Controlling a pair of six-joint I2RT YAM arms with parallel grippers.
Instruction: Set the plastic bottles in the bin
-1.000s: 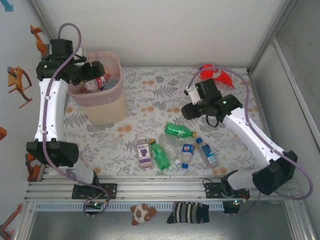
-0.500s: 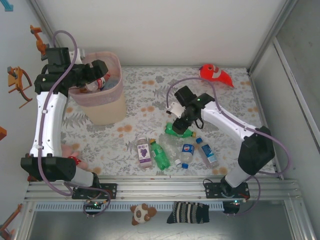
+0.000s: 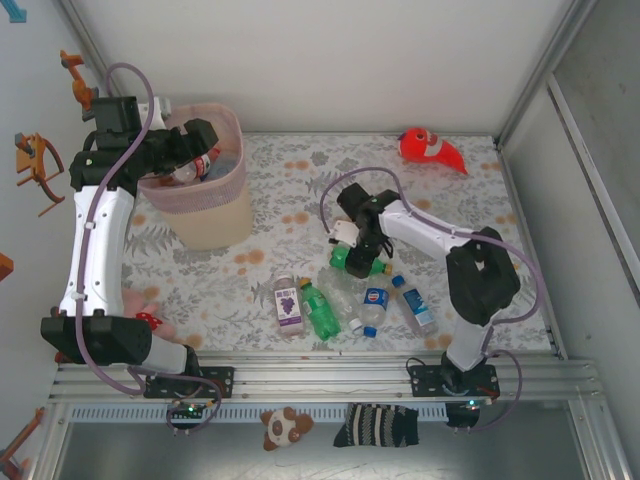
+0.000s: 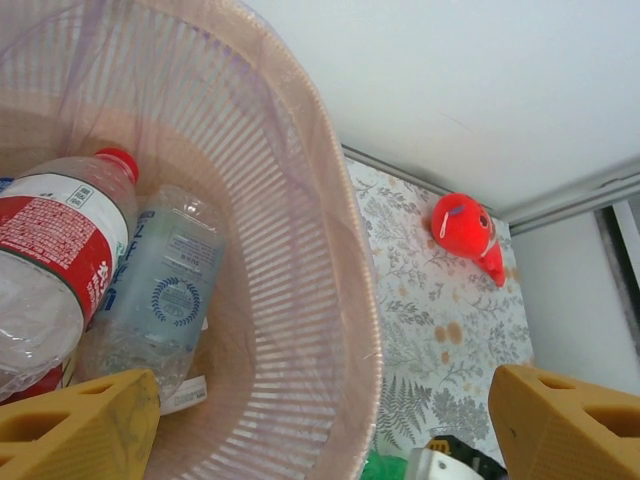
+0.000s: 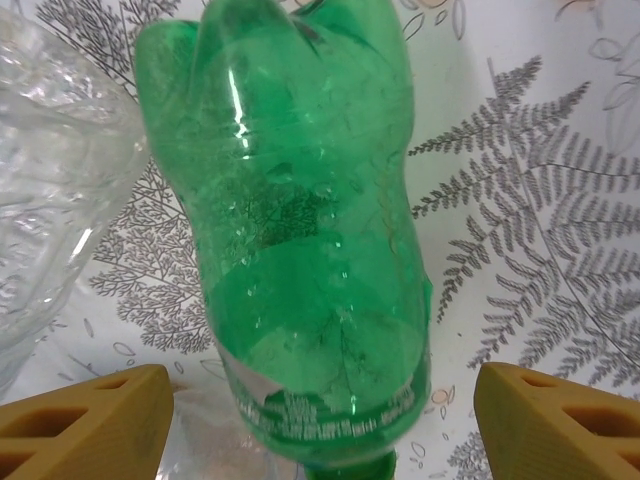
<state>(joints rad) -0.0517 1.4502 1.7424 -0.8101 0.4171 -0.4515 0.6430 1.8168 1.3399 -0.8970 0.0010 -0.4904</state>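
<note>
Change: the right arm is lowered near the middle of the top frame, and the right fingers (image 3: 362, 248) are brought down over the green bottle (image 5: 310, 260); they are spread wider than a second ago.
Right fingers: apart, one on each side of the green bottle, with nothing clamped yet.
Left fingers (image 3: 198, 140): held apart and empty over the bin (image 3: 212, 218), unchanged.
Meaning: a fresh pick is judged to be starting; closing on the green bottle is what is called for next.
Green bottle: translucent, lying on its side on the bench (image 3: 290, 180), lobed base toward the top of the wrist frame, with a crushed clear bottle (image 5: 55, 150) just beside it at the left.
Other bottles: a cluster (image 3: 320, 310) is left at lower centre of the top frame.
Bin: upper left of the top frame; a red-label bottle (image 4: 55, 260) and a clear bottle (image 4: 165, 290) are seen inside.
</note>
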